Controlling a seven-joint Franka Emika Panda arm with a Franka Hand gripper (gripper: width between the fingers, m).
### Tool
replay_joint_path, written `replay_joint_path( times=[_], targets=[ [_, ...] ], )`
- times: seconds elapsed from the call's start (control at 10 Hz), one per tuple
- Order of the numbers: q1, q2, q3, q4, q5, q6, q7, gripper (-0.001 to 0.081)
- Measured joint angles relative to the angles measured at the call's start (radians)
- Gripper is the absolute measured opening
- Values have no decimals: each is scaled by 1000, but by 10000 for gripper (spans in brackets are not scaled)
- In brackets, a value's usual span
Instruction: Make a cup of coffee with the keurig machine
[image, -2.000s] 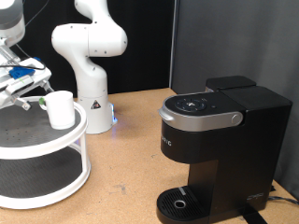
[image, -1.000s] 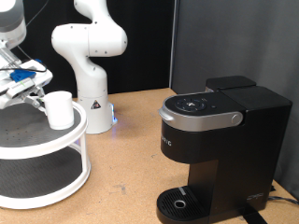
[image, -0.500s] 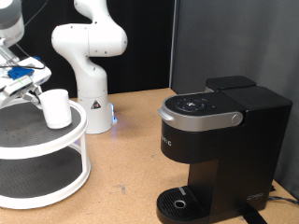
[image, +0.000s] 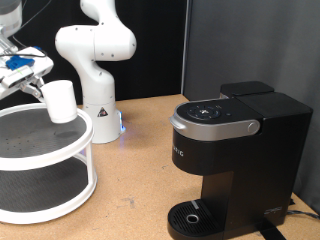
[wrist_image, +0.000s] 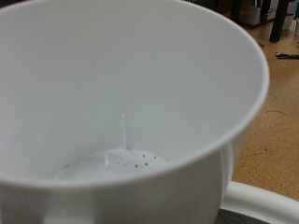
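Gripping the small white cylindrical cup (image: 59, 101) above the round white stand (image: 60, 160), the gripper (image: 38, 85) fingers hold it; boxy matte-black keurig machine (image: 235, 160) sits closed, drip tray (image: 193, 216) bare.

This is a robotics lab, not a home kitchen. A white robot arm (image: 93, 55) stands bolted by its base onto a bare wooden worktop (image: 140, 170), with a small blue light glowing at its foot. Black curtains (image: 235, 45) hang behind as a plain backdrop, shutting off the rest of the room. A white two-tier round stand (image: 45, 165) sits at the exterior view's left, a staging prop rather than furniture. The keurig machine (image: 235, 160) sits alone on the worktop, its cable trailing off the edge at the exterior view's right. In the wrist view, more wooden surface and dark furniture legs show beyond the white cup (wrist_image: 121, 103)
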Motion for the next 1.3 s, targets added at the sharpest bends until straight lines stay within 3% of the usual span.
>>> replay_joint_path(
  times=[0.3, 0.5, 0.7, 1.0, 1.3],
  targets=[
    [-16, -53, 39, 11, -38, -22, 31, 69],
    [-15, -51, 34, 6, -33, -29, 43, 69],
    [-1, -50, 41, -13, 22, -11, 65, 69],
    [64, -41, 108, -48, 129, 106, 88, 69],
    [154, -13, 188, -52, 253, 237, 113, 69]
  ],
)
